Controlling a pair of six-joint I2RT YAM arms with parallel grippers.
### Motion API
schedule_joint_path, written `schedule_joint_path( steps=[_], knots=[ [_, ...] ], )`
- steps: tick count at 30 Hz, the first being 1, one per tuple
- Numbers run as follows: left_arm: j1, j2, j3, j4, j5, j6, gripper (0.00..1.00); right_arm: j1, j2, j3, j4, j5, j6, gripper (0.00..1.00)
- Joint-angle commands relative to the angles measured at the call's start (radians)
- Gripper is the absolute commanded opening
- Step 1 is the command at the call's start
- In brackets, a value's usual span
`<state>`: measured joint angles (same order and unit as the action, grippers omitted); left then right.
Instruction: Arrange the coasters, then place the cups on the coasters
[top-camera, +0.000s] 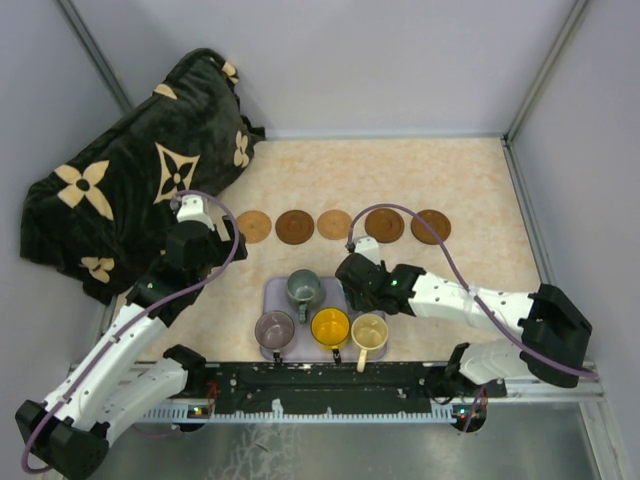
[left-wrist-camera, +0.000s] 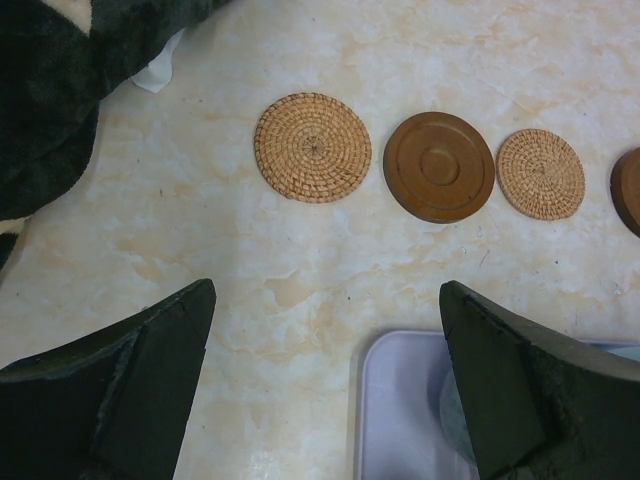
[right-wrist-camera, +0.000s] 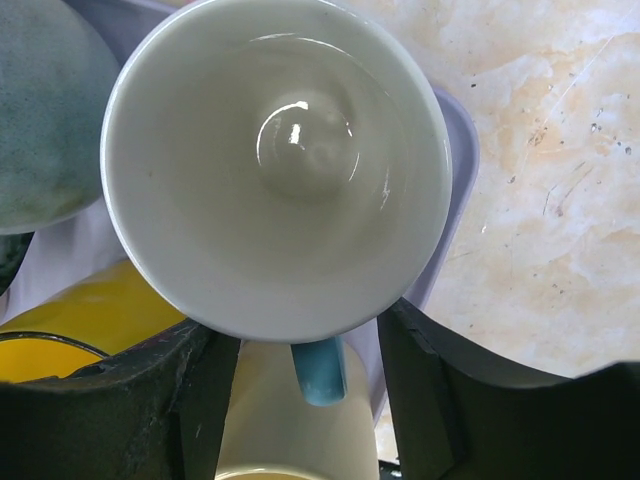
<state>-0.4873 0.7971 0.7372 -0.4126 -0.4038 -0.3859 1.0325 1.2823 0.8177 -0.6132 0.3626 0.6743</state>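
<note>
Five cups (top-camera: 330, 326) sit on the lavender tray (top-camera: 275, 295) at the near side of the table (top-camera: 450, 180). The right tool (right-wrist-camera: 305, 335) straddles the blue cup (right-wrist-camera: 280, 160)'s handle (right-wrist-camera: 320, 370) at the tray's far right, fingers apart and not pinching yet. The left tool (left-wrist-camera: 328, 295) is spread wide left of the tray. Five coasters (top-camera: 295, 226) line up farther back.

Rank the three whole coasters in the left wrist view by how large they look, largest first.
1. The left woven coaster and the dark smooth coaster look too alike to separate.
2. The right woven coaster looks clearly smallest, though the camera's angle may add to that.
</note>
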Motion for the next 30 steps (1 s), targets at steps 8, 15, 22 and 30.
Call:
schedule_joint_path(
  steps=[8, 15, 22, 30],
  knots=[
    [0.003, -0.007, -0.009, 0.011, -0.004, -0.006, 0.99, 0.005, 0.021, 0.004, 0.014, 0.059, 0.022, 0.45],
    [0.002, -0.005, -0.010, 0.014, 0.001, -0.005, 0.99, 0.005, 0.032, 0.007, 0.010, 0.057, 0.031, 0.25],
    [0.003, -0.001, -0.009, 0.018, 0.005, -0.002, 0.99, 0.005, 0.056, 0.023, -0.006, 0.067, 0.030, 0.00],
    [0.003, 0.001, -0.008, 0.015, 0.008, 0.001, 0.99, 0.005, -0.006, 0.029, 0.015, 0.152, 0.040, 0.00]
  ],
)
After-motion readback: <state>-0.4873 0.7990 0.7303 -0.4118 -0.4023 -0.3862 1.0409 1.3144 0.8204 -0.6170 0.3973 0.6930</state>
